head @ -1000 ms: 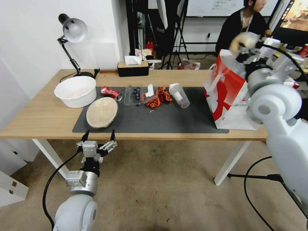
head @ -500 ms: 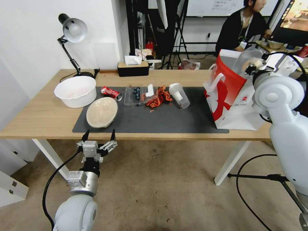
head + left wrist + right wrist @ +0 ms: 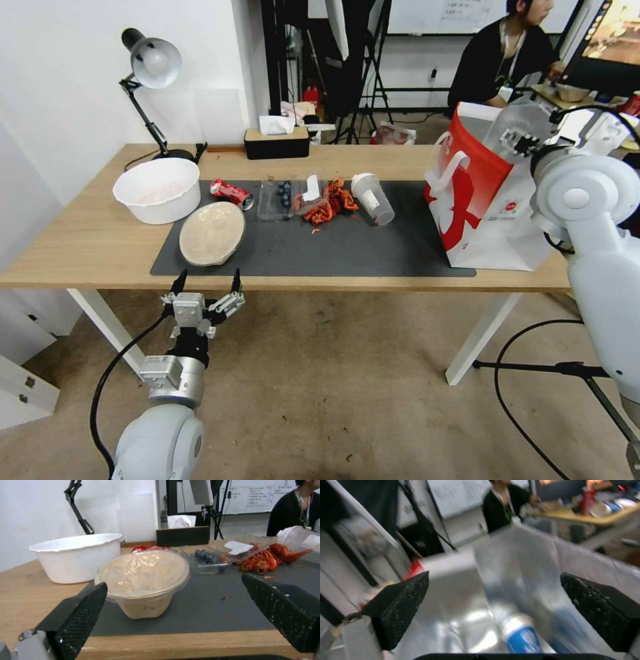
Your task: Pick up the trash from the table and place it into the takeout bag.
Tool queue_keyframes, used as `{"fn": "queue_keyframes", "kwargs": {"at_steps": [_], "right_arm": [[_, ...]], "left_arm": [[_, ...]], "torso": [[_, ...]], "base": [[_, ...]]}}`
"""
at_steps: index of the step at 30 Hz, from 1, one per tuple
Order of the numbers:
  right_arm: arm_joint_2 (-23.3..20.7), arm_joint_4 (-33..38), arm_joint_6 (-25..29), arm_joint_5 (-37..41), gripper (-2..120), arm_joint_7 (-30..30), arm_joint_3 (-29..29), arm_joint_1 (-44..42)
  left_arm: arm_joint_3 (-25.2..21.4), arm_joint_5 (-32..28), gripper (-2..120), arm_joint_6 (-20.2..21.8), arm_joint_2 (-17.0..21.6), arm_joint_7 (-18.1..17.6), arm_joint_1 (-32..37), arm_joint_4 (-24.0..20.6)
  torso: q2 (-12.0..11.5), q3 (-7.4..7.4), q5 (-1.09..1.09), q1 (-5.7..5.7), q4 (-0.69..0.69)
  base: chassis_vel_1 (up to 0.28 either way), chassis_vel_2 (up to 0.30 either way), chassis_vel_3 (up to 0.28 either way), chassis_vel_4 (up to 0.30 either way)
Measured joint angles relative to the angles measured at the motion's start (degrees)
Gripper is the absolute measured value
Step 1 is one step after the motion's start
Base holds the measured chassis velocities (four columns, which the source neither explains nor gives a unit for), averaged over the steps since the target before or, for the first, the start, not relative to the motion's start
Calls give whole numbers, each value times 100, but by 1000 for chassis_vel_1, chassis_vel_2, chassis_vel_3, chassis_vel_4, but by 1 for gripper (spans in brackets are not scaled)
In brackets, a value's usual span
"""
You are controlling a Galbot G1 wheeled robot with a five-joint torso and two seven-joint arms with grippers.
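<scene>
Right gripper [image 3: 493,610]: jaws wide, empty, over takeout bag [image 3: 480,200] at worktop's [image 3: 87,247] right end. Left gripper [image 3: 207,283]: jaws wide, below front edge.

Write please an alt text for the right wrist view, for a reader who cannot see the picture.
The right gripper, its fingers spread open and empty, hangs over the open mouth of the takeout bag. Down inside, against the silvery foil lining, lies a blue-white paper cup. Behind the bag, the room is blurred.
</scene>
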Motion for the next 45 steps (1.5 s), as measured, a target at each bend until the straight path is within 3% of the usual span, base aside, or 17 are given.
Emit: {"fn": "queue_keyframes", "kwargs": {"at_steps": [9, 12, 14, 19, 21, 26, 34, 45], "right_arm": [[-203, 763, 1237, -666, 100, -1580, 14, -580], [-291, 967, 1577, -1237, 100, -2100, -19, -972], [-405, 1259, 1959, -2186, 100, -2674, -75, -1717], [-385, 1600, 2332, -3177, 100, -3034, -192, -2527], [-257, 1787, 2641, -3927, 100, -3263, -224, -3135], [109, 1874, 3288, -5166, 100, -3314, -242, -4415], [776, 1428, 3963, -6196, 100, -2909, -375, -5585], [1166, 820, 4289, -5896, 100, -2720, -533, -6034]], "left_arm": [[-4, 0, 100, 0, 6, -2, -3, 2], [-10, -1, 100, 0, 9, -2, 0, 3], [-21, -4, 100, 0, 10, -5, -2, 5], [-27, -5, 100, 0, 5, -5, -18, 18], [-28, -5, 100, 0, 0, -7, -25, 29], [-52, -10, 100, -10, 1, -11, -30, 63], [-66, -16, 100, -43, -10, -17, -34, 98], [-57, -14, 100, -78, -31, -21, -20, 105]], "torso": [[0, 0, 0, 0, 0], [0, 0, 0, 0, 1], [0, 0, 1, 0, -1], [0, -1, 0, 0, 0], [0, -1, 1, 0, 1], [1, -1, 1, 0, -1], [1, -1, 1, -1, 0], [0, 0, 1, 0, 0]], "base": [[0, 0, 0, 0], [0, 0, 0, 0], [0, 0, 0, 0], [0, 0, 0, 0], [0, 0, 0, 0], [0, 0, 0, 0], [0, 0, 0, 0], [0, 0, 0, 0]]}}
